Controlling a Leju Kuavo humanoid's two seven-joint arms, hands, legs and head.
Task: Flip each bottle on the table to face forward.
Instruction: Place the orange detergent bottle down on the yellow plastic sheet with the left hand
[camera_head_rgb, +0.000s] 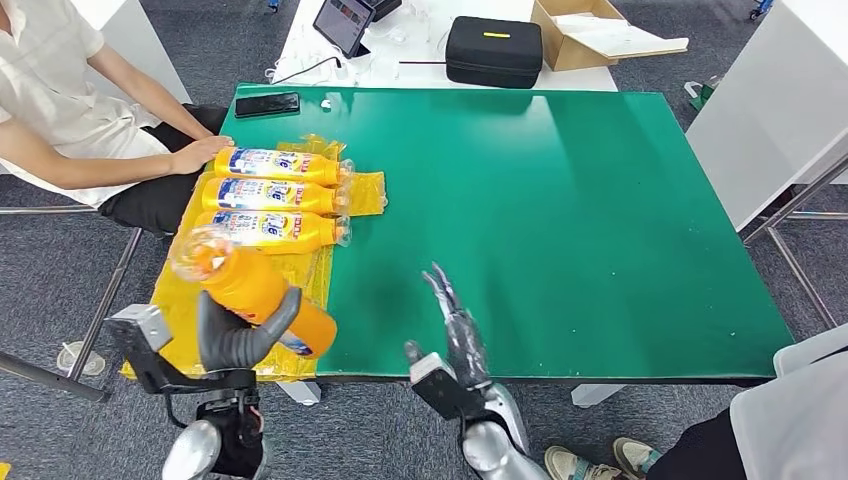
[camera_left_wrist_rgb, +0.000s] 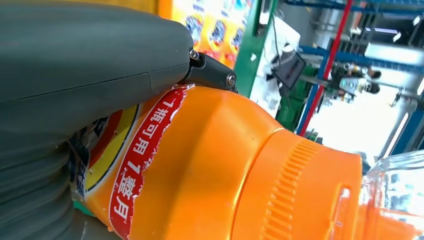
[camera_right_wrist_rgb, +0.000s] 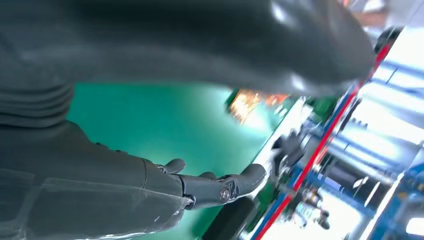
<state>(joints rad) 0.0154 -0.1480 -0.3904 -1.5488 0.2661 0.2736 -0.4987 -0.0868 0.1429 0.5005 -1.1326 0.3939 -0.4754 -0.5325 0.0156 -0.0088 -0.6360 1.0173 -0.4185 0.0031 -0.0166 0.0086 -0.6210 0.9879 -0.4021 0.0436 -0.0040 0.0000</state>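
My left hand (camera_head_rgb: 238, 338) grips an orange bottle (camera_head_rgb: 255, 291) lifted off the table's near left corner, its clear cap tilted up toward the far left. In the left wrist view the same bottle (camera_left_wrist_rgb: 210, 170) sits under my index finger, its red-edged label torn. Three more orange bottles (camera_head_rgb: 277, 165) (camera_head_rgb: 270, 195) (camera_head_rgb: 278, 229) lie side by side on a yellow plastic sheet (camera_head_rgb: 366, 190), labels up, caps to the right. My right hand (camera_head_rgb: 455, 325) hovers open over the green table (camera_head_rgb: 560, 200) near its front edge, its fingers (camera_right_wrist_rgb: 220, 187) stretched out and holding nothing.
A person sits at the left; their hand (camera_head_rgb: 200, 154) rests by the farthest bottle. A black phone (camera_head_rgb: 267, 104) lies at the table's far left corner. Behind are a black case (camera_head_rgb: 493, 50), a tablet (camera_head_rgb: 343, 22) and a cardboard box (camera_head_rgb: 590, 35). Another person's shoes (camera_head_rgb: 600, 462) show at bottom right.
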